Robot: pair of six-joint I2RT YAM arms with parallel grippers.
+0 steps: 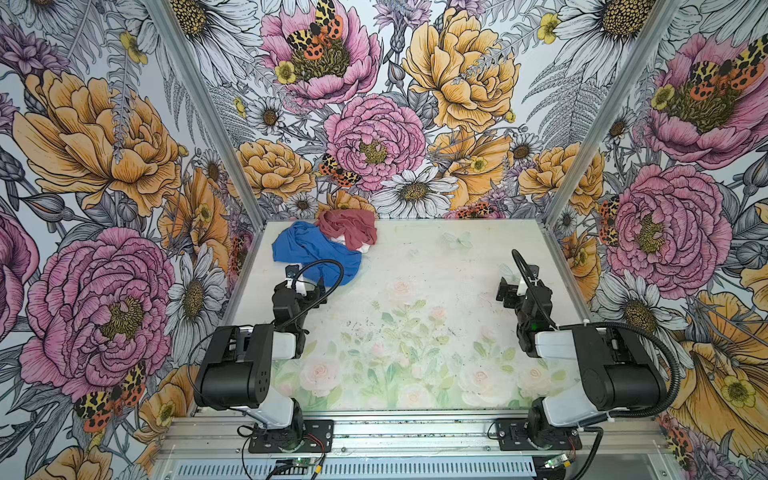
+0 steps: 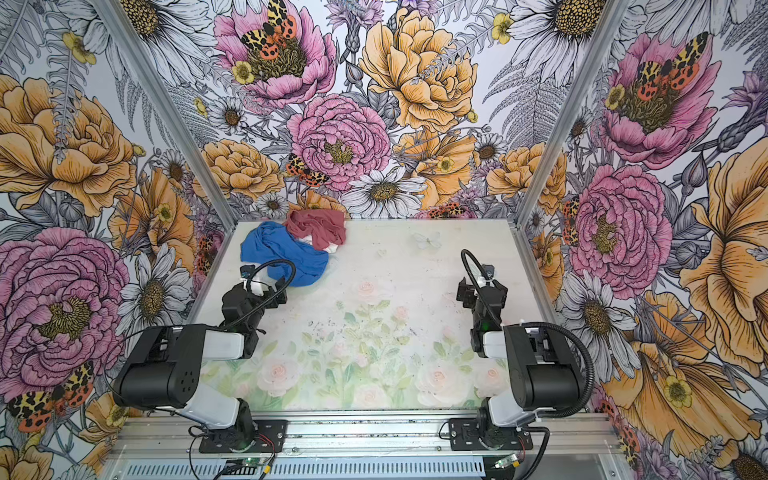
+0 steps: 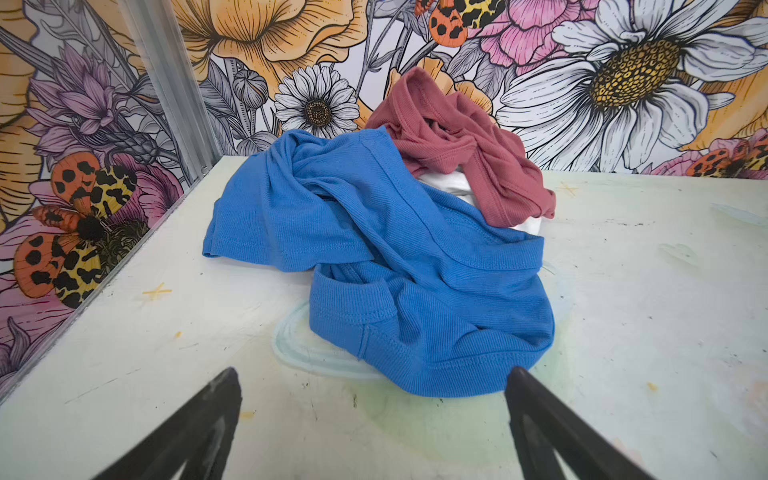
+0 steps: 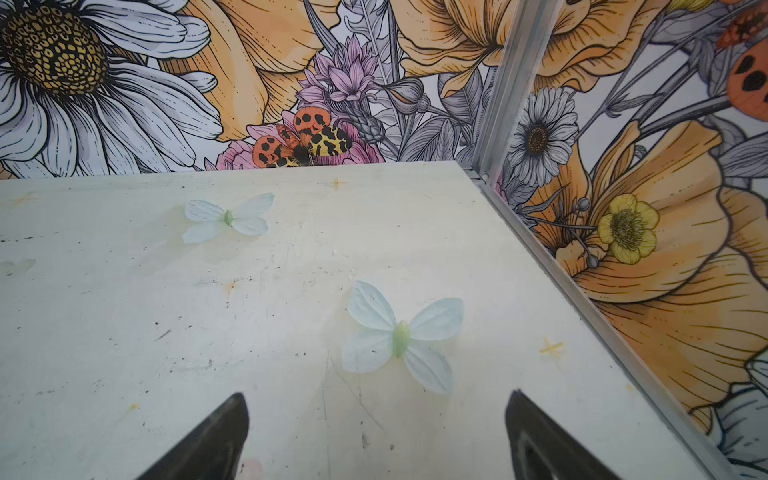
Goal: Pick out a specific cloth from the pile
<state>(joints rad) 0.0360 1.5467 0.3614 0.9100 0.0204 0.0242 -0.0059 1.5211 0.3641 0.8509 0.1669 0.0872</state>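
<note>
The left gripper (image 3: 374, 424) hangs with jaws spread wide, gripping nothing. Just beyond them lies the pile (image 3: 386, 249): a blue cloth (image 3: 415, 299) nearest, then the white cloth (image 3: 449, 183) (mostly buried), then a red cloth (image 3: 465, 141). The right gripper (image 4: 376, 432), also wide and empty, is well apart.

Bold floral walls (image 1: 374, 124), pale floral tabletop (image 1: 415, 332)

Royal blue cloth (image 3: 374, 249), dusty red cloth (image 3: 465, 141), white cloth (image 3: 449, 183); pale rose-printed table (image 1: 415, 332).
</note>
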